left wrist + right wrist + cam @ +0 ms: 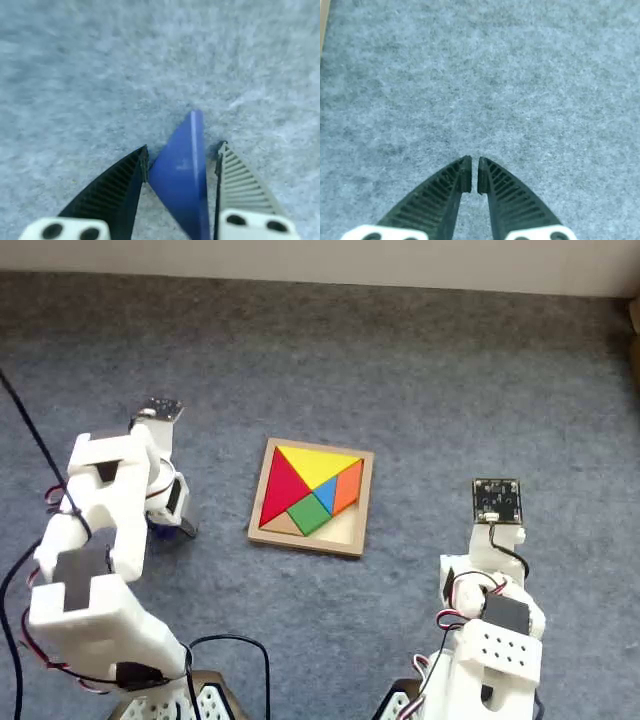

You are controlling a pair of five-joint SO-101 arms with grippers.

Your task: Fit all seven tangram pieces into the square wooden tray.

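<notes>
The square wooden tray lies mid-table. It holds red, yellow, orange, small blue, green and tan pieces, with a bare patch at its near right corner. My left gripper is down on the carpet to the tray's left, part open around a dark blue triangle piece that stands on edge between its fingers; the piece peeks out under the arm in the high view. My right gripper is shut with nothing in it, over bare carpet right of the tray.
Grey carpet covers the table. The left arm stands left of the tray and the right arm to its near right. A strip of the tray's rim shows at the right wrist view's edge.
</notes>
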